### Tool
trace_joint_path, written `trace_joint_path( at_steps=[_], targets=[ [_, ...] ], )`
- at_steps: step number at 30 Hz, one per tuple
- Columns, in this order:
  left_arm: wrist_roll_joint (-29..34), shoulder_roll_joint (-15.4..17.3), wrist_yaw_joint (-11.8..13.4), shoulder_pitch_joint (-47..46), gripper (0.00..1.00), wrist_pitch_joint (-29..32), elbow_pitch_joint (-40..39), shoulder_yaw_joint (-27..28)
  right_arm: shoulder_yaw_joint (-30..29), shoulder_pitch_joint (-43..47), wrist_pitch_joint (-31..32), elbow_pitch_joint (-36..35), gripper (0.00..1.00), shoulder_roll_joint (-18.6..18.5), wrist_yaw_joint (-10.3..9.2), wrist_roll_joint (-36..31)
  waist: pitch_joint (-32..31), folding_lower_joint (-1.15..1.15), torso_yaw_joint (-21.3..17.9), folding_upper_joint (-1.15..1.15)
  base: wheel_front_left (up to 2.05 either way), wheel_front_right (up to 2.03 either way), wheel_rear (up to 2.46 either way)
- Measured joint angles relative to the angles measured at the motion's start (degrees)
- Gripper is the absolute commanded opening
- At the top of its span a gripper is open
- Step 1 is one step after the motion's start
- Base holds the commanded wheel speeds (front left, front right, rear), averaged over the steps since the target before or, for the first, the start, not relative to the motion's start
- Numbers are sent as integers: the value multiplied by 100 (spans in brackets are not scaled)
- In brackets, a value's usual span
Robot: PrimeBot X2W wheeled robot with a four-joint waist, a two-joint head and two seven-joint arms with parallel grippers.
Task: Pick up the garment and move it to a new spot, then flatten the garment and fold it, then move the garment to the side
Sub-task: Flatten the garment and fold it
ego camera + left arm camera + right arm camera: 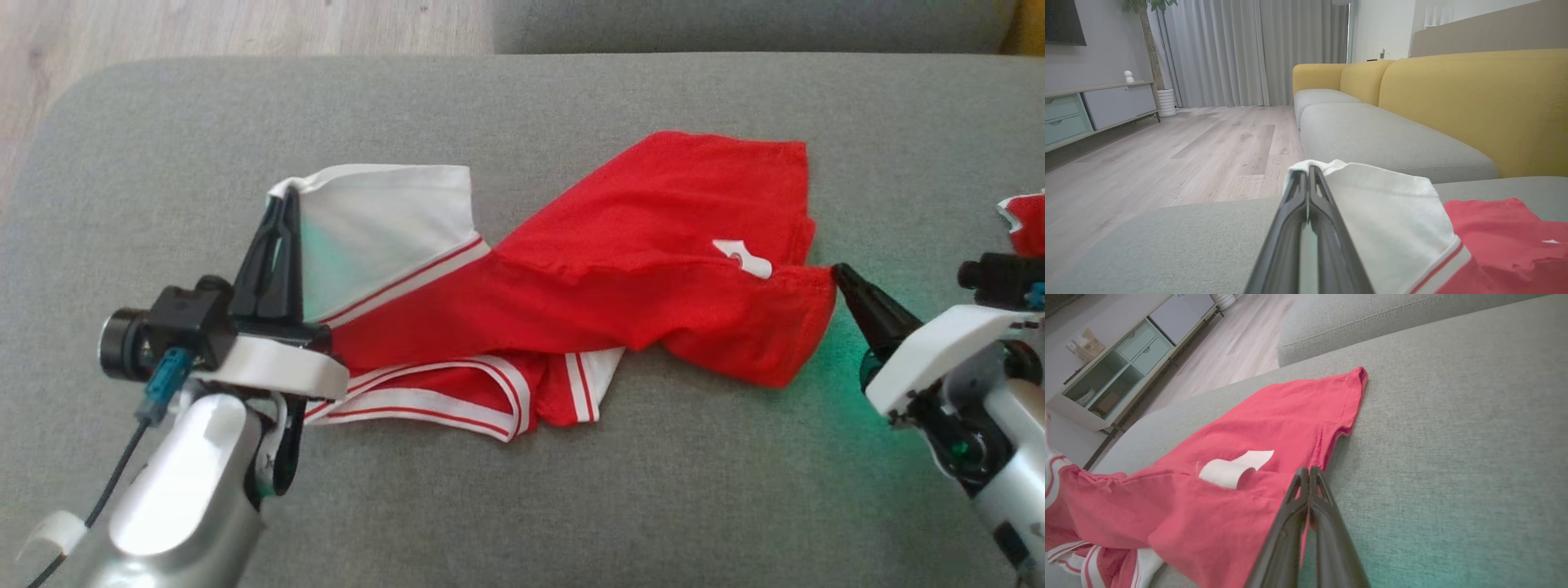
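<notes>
Head view is showing the red and white fabric garment [653, 245] lying rumpled across the grey upholstered sofa cushion [571, 506]. The left gripper [282, 200], fingers pressed together, is pinching the white sleeve [384, 220] at its far left corner. The right gripper [838, 273], likewise closed, is pinching the red hem [808, 327] at the right.

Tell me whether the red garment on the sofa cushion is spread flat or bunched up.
Bunched up: the garment lies rumpled, its red cloth folded over itself and striped trim tucked underneath.
</notes>
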Motion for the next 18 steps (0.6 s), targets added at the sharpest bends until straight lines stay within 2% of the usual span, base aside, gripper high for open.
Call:
trace_joint_path(
  at_steps=[6,13,18],
  targets=[
    [-1,55,-25,4,0,-55,-152,38,0,1,-312,-76,0,-164,0,120,-155,0,-28,0,0,0,0],
    [-208,161,-243,19,0,-86,-485,102,-152,5,-756,-472,0,-547,0,270,-435,0,-85,0,0,0,0],
    [-471,245,-332,373,0,259,-834,81,-188,249,-787,-894,0,-776,0,363,-524,-1,-126,0,0,0,0]
  ],
)
